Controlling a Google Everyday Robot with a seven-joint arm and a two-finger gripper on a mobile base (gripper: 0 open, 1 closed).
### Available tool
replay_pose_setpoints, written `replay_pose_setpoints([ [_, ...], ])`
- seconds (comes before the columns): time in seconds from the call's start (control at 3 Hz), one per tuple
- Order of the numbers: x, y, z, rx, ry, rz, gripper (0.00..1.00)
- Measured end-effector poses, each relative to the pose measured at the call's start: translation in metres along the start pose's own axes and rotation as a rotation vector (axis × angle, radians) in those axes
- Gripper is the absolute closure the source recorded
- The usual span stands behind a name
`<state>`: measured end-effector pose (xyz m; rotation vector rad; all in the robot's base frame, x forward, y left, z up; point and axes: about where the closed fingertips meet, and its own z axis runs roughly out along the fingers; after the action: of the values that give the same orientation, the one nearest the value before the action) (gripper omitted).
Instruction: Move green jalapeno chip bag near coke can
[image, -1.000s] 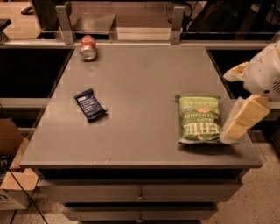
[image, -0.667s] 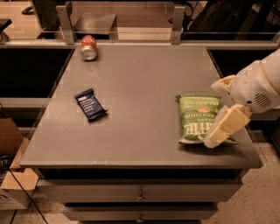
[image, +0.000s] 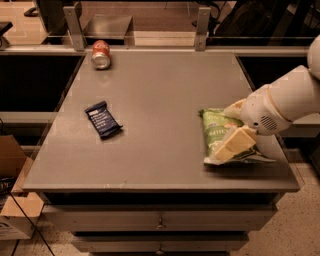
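The green jalapeno chip bag lies flat near the table's front right corner. The coke can lies on its side at the far left corner, far from the bag. My gripper reaches in from the right and sits over the bag. It is open, with one cream finger at the bag's far edge and the other finger lying across its near half. The white arm hides the bag's right side.
A small dark blue bar wrapper lies on the left half of the grey table. A rail with two metal posts runs along the far edge. A cardboard box stands on the floor at the left.
The arm has swung left from the table's right edge, so the gripper now covers the bag. The bag, can and wrapper have not moved.
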<state>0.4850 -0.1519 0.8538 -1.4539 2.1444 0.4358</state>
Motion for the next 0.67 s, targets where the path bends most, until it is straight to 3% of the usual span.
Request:
replay_pose_setpoints([
  [0.33, 0.002, -0.006, 0.008, 0.016, 0.021, 0.004, 0.41],
  [0.67, -0.011, -0.009, 0.0, 0.051, 0.018, -0.029, 0.65],
])
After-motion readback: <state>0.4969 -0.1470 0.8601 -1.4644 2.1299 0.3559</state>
